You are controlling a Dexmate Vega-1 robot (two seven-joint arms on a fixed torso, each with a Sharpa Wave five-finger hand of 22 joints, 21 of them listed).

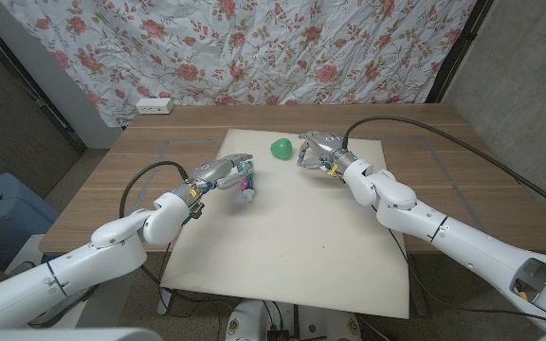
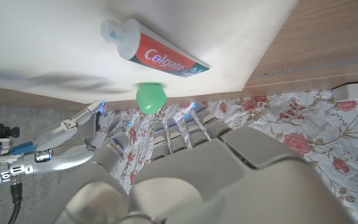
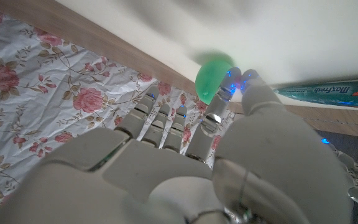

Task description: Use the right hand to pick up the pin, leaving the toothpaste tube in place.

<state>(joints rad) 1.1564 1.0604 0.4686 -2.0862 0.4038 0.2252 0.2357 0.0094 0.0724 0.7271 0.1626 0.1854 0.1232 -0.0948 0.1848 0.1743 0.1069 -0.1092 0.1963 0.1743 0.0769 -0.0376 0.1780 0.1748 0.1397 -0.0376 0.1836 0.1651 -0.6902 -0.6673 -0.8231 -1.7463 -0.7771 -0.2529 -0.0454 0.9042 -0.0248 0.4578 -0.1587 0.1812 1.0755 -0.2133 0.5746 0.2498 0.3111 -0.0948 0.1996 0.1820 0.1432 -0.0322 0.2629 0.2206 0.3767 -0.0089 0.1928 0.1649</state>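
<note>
Right hand thumb and index fingertips nearly touching, empty, just beside green balloon; left hand fingers loosely open over toothpaste tube.

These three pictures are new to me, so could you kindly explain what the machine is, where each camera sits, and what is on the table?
It is a stationary white robot with two arms, each ending in a jointed hand. The wide picture comes from a camera on its head, looking down at a wooden table covered by a cream mat. The other two come from cameras on the wrists, looking along the palm of each hand, so they appear turned.

On the mat lie a red-and-white toothpaste tube and a small green rounded balloon. The left hand hovers at the tube, seemingly holding nothing. The right hand is just beside the balloon, its fingertips close to it, but a grip is not plainly visible.
</note>
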